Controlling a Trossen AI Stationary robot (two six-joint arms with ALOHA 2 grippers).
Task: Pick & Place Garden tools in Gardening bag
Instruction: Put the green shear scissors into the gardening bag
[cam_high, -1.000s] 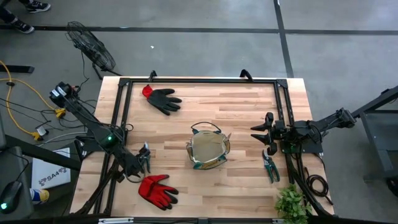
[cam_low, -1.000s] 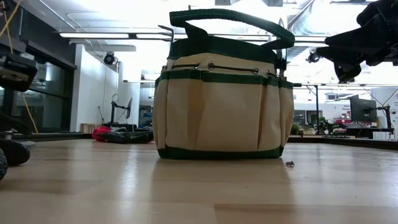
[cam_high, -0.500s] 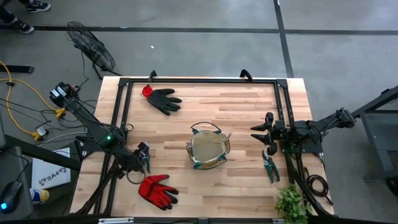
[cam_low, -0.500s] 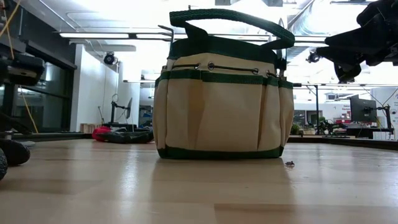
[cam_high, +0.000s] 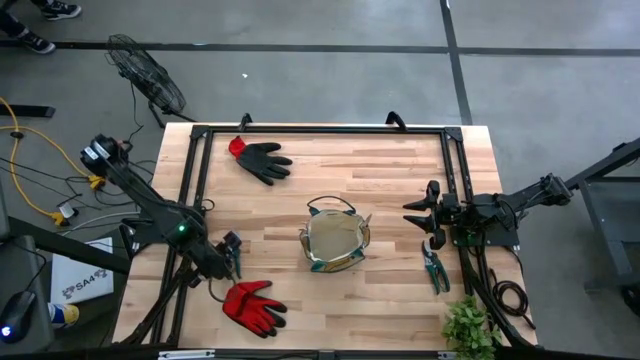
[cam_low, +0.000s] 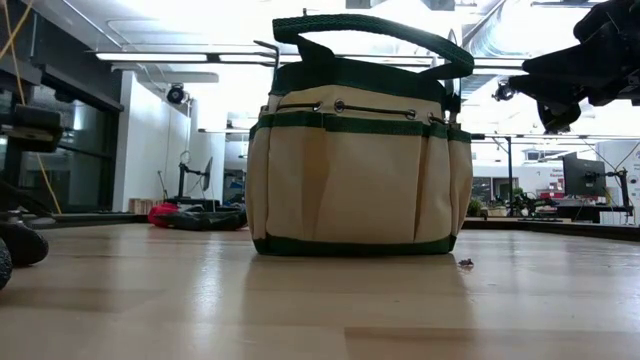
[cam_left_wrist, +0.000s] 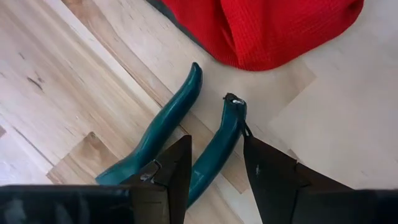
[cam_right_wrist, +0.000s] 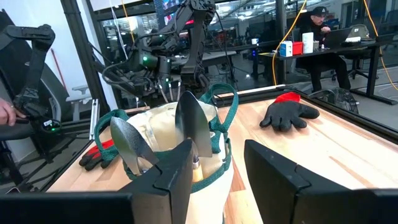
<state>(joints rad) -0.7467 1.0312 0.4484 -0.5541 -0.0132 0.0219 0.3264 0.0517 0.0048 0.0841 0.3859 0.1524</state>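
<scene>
Jaws of my left gripper (cam_left_wrist: 214, 165) are part open around one pruner (cam_left_wrist: 180, 134) handle, not squeezing. My right gripper (cam_right_wrist: 214, 165) waits, part open and empty. Trowels (cam_right_wrist: 158, 134) sit in the bag (cam_high: 335, 245); gloves and pruners remain on the counter (cam_high: 390, 170).

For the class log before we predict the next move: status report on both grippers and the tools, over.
Left gripper open, straddling one pruner handle beside red glove. Right gripper open, waiting right of bag. Nothing blocking.
</scene>
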